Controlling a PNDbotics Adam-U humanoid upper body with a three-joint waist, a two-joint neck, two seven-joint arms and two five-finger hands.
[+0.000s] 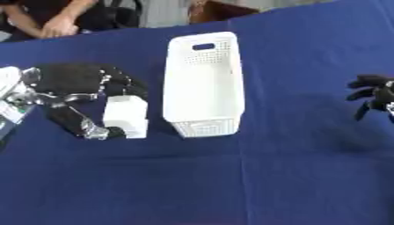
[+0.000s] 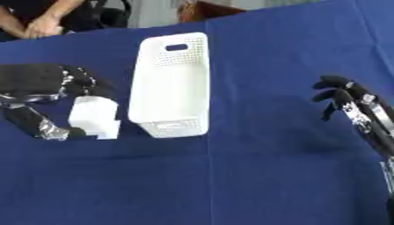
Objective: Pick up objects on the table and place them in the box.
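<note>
on the dark blue tablecloth [image 1: 292, 176], the left hand [image 1: 73, 88] curls its fingers and thumb round a small white rectangular block [image 1: 127, 115] standing just left of the white perforated plastic box [image 1: 202, 83], apart from its wall. the right hand [image 2: 342, 94] hovers well right, fingers loosely bent, holding nothing; only the right eye view shows its silver-jointed forearm [image 2: 373, 125].
</note>
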